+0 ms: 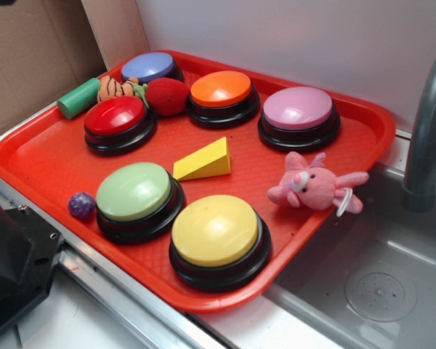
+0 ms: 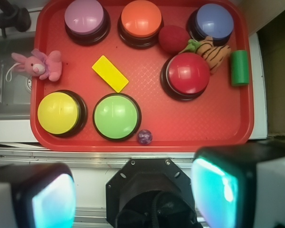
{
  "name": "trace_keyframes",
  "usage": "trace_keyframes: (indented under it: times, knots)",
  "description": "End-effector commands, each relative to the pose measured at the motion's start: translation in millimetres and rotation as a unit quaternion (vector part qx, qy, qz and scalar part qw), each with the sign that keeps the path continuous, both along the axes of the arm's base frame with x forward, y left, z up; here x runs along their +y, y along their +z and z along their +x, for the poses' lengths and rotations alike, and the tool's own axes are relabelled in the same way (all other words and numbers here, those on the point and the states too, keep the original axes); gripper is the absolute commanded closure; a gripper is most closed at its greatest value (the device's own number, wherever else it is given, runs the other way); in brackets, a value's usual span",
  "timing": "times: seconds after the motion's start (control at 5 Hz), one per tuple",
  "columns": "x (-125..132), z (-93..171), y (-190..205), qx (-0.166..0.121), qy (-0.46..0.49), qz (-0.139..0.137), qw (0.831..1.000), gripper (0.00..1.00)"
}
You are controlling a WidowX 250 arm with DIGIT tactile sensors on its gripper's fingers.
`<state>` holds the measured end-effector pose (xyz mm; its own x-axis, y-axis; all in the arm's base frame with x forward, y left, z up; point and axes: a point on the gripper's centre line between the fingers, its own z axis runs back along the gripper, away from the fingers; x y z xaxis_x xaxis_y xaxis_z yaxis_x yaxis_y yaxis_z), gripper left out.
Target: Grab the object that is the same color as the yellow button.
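Observation:
The object, a small yellow wedge block (image 1: 203, 161) (image 2: 110, 73), lies near the middle of the red tray (image 1: 51, 160) (image 2: 218, 128), between the green and orange buttons. The yellow button (image 1: 215, 231) (image 2: 58, 113) sits at the tray's near corner beside the green button (image 1: 134, 192) (image 2: 116, 116). My gripper (image 2: 133, 197) hangs high above the counter edge in front of the tray, open, with nothing between its teal pads (image 2: 213, 192). In the exterior view the gripper is out of frame.
The tray also holds red (image 1: 115, 116), blue (image 1: 148, 66), orange (image 1: 221, 89) and pink (image 1: 298, 108) buttons, a red ball (image 1: 167, 96), a striped plush (image 1: 116, 89), a green cylinder (image 1: 78, 98), a purple marble (image 1: 81, 206) and a pink rabbit plush (image 1: 314, 186). A sink (image 1: 381, 276) and faucet (image 1: 425, 131) lie to the right.

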<state>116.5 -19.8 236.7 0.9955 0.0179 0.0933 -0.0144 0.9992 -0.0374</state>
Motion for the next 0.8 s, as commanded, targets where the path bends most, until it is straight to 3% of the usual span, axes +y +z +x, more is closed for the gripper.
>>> trace_keyframes:
  times: [0.0, 0.4, 0.6]
  knots:
    - [0.0, 0.0, 0.0, 0.0, 0.0, 0.0, 1.0, 0.0]
    - [0.8, 39.6, -19.6, -0.054, -0.087, 0.037, 0.994, 0.0]
    - [-2.3, 64.0, -43.0, -0.064, -0.116, 0.048, 0.99, 0.0]
